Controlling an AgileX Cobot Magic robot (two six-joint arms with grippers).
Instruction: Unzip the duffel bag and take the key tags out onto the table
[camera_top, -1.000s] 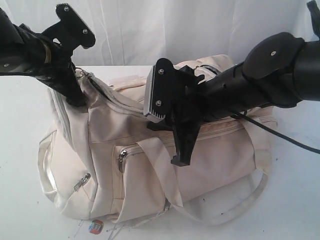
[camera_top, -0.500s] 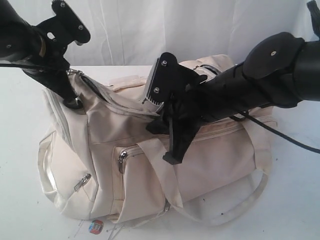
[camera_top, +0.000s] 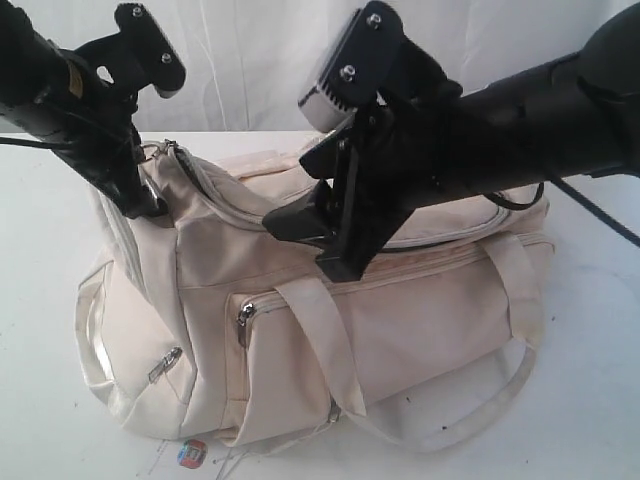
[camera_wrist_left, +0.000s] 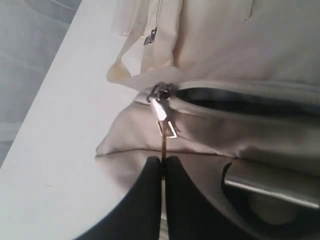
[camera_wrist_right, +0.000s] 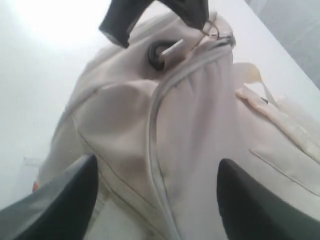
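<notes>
Duffel bag (camera_top: 420, 320) cream, grey zip (camera_wrist_left: 161, 100) part-open (dk inside).

Duffel bag (camera_wrist_left: 225, 45) opening dark, contents n/k; right claw (camera_top: 308, 248) covers bag's top centre.

Your left gripper (camera_wrist_left: 162, 163) pinches the zipper pull (camera_wrist_left: 161, 112) tight — beside it, the duffel bag (camera_wrist_left: 250, 45) shows a narrow dark gap.
</notes>
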